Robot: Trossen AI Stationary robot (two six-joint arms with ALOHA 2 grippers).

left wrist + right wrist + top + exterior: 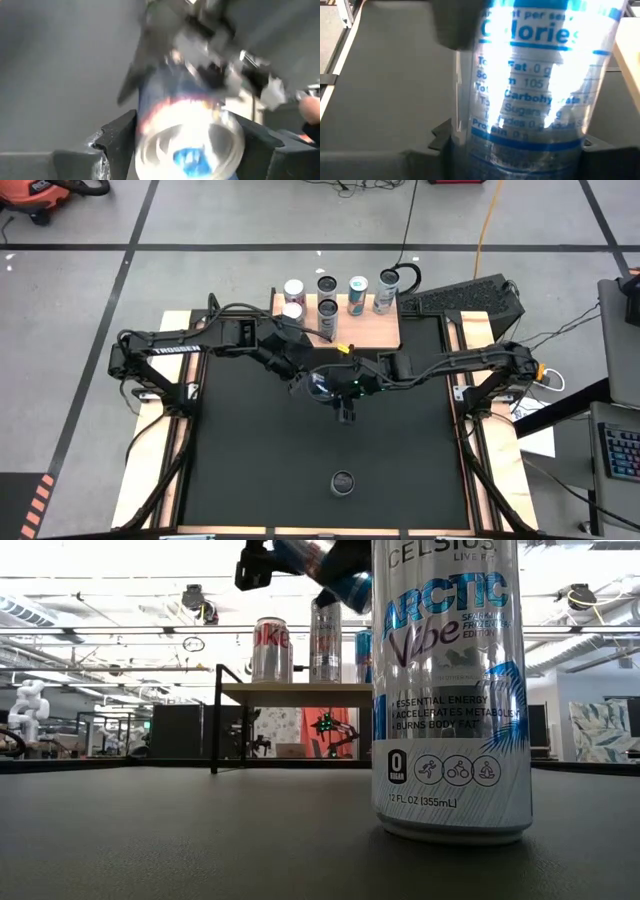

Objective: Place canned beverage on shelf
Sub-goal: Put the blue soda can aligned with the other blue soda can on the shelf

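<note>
Handover, mid-air: blue-and-white can (535, 95) pinched in your right gripper (345, 385) jaws; left gripper (305, 380) jaws part-spread around its end. Clear left before carrying to shelf (375, 330).

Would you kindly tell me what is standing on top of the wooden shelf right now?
The high view shows six upright cans on the shelf: four along its back edge and two in front. The left arm reaches over its near left corner, so anything beneath it is hidden.

Blurred can (187, 135) between pincer fingers
</note>
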